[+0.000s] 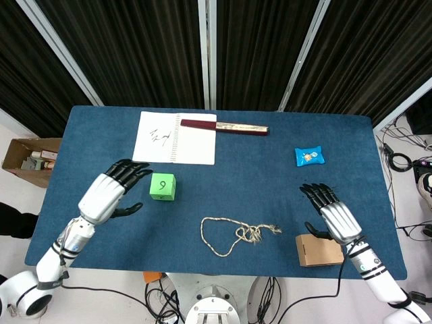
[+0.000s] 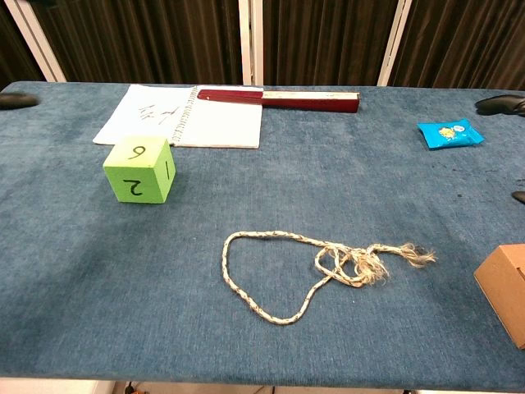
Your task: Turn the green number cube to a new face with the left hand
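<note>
The green number cube (image 1: 163,186) (image 2: 139,169) sits on the blue table, left of centre, just in front of the notebook. Its top face shows a 9 or 6, its front face a 2, its right side a 1. My left hand (image 1: 111,191) hovers open just left of the cube, fingers stretched toward it and not touching it. In the chest view only a dark fingertip (image 2: 16,100) shows at the left edge. My right hand (image 1: 332,211) is open over the table's right side, far from the cube, holding nothing.
An open notebook (image 1: 175,138) and a dark red ruler-like bar (image 1: 224,126) lie behind the cube. A looped rope (image 1: 233,235) lies in the front middle. A blue snack packet (image 1: 308,156) lies at the right and a small cardboard box (image 1: 318,250) by my right wrist.
</note>
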